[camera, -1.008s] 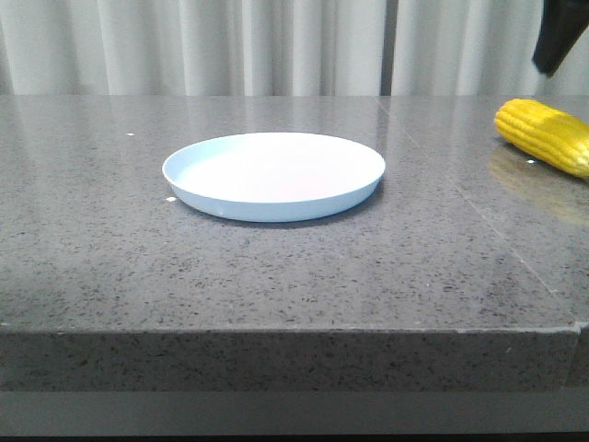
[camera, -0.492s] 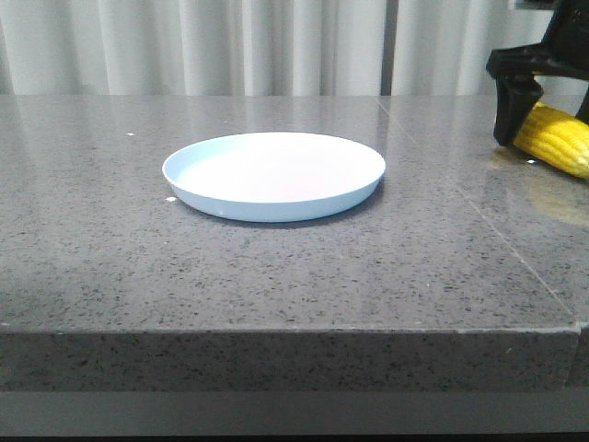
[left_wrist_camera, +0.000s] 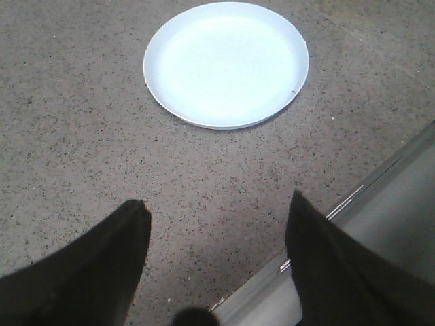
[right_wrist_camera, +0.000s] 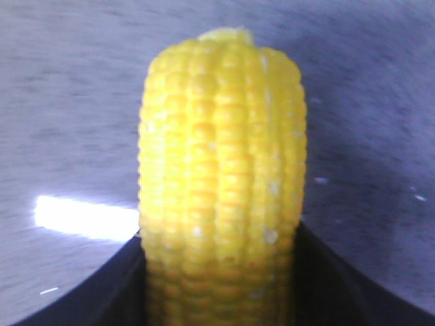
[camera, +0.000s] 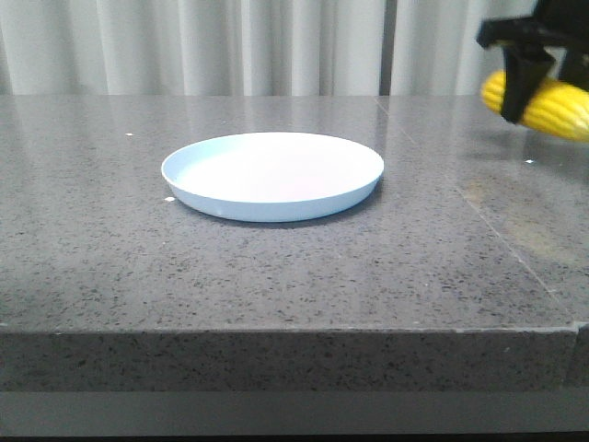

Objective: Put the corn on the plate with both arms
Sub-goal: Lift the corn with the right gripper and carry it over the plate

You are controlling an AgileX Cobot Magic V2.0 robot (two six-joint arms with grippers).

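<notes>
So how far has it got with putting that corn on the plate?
The pick-up looks done: the right gripper is shut on the corn and holds it above the table at the right. The plate has nothing on it, so carrying over and setting down remain. The left gripper is open near the table's front edge.

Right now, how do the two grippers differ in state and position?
The right gripper is shut on the corn, held above the table at the far right; the left gripper is open and holds nothing. The right one's wrist view is filled by the corn; the left one's shows the plate beyond its fingers. Both have dark fingers.
</notes>
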